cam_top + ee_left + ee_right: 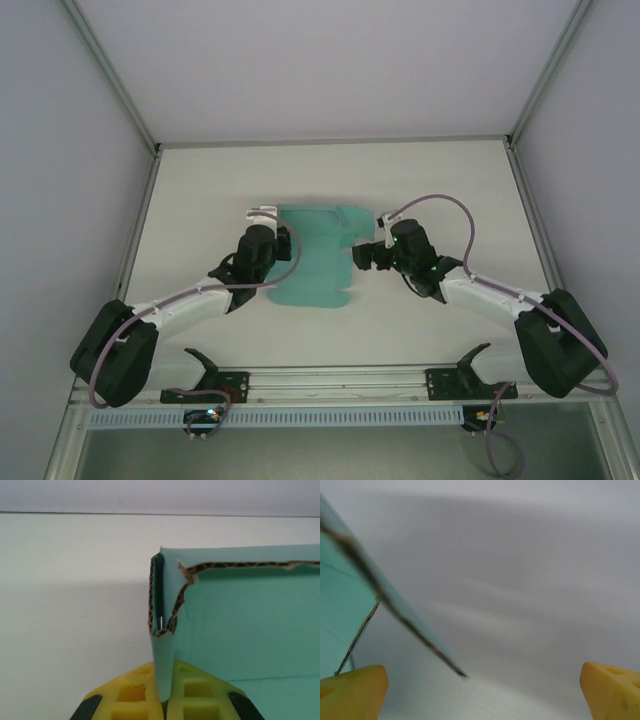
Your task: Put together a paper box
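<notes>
Left wrist: paper box (240,625) inside left gripper (165,692)

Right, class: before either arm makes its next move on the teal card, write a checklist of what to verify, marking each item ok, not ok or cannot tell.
1. Left gripper shut on a flap of the paper box: ok.
2. That flap raised upright from the sheet: ok.
3. Right gripper jaws wide open: ok.
4. Card edge seated between the right fingers: cannot tell, the wrist view is blurred.
5. Box fully folded: not ok, most of the sheet lies flat on the table.
</notes>
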Robot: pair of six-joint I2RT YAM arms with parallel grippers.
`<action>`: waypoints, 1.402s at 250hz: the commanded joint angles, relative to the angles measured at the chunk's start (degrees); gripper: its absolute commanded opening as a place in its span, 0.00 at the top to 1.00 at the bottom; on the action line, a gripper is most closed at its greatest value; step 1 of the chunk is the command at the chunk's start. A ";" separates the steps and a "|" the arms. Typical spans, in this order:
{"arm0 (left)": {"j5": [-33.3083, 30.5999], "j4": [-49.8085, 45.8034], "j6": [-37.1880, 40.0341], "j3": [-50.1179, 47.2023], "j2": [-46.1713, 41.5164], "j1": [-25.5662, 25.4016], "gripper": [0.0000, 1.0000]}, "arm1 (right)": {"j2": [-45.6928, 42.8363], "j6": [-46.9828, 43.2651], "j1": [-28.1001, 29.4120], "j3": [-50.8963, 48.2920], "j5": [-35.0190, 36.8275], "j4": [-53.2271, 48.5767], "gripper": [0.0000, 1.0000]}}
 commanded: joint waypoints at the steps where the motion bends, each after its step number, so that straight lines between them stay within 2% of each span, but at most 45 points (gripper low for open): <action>1: 1.12 1.99 -1.37 -0.12 -0.20 -0.40 1.00 | 1.76 0.38 0.09 1.65 -0.91 8.25 0.00; 26: 1.39 2.32 -1.99 0.40 0.67 -0.53 1.00 | 3.32 1.16 0.38 2.43 -4.44 11.31 0.00; 72: 1.74 4.03 -2.22 0.68 1.96 -1.08 1.00 | 8.12 1.09 1.83 3.71 -5.09 14.61 0.00; 117: 0.73 13.06 0.06 -3.03 5.81 -1.26 1.00 | 9.07 0.72 2.45 2.83 -4.38 13.99 0.00; 171: -1.99 32.71 5.75 -8.99 17.09 -1.49 1.00 | 0.71 -2.57 2.45 -2.53 -1.75 2.21 0.00; 191: -2.43 36.59 7.27 -8.79 21.69 -2.02 1.00 | -3.93 -3.88 2.45 -3.47 -2.71 -5.00 0.00; 207: -0.45 39.49 7.48 -8.93 23.96 -2.28 1.00 | -8.07 -4.59 2.45 -3.76 -3.29 -9.34 0.00; 243: 0.07 44.05 8.66 -9.19 27.06 -2.94 1.00 | -13.47 -5.85 0.82 -0.88 -3.00 -10.89 0.00; 285: 1.37 44.41 7.95 -8.99 28.97 -3.32 1.00 | -4.07 -8.57 -1.43 12.65 -3.22 -15.36 0.00; 351: 2.29 42.63 8.22 -8.89 28.26 -3.88 1.00 | 16.70 -10.65 -1.24 29.75 -11.83 -17.51 0.00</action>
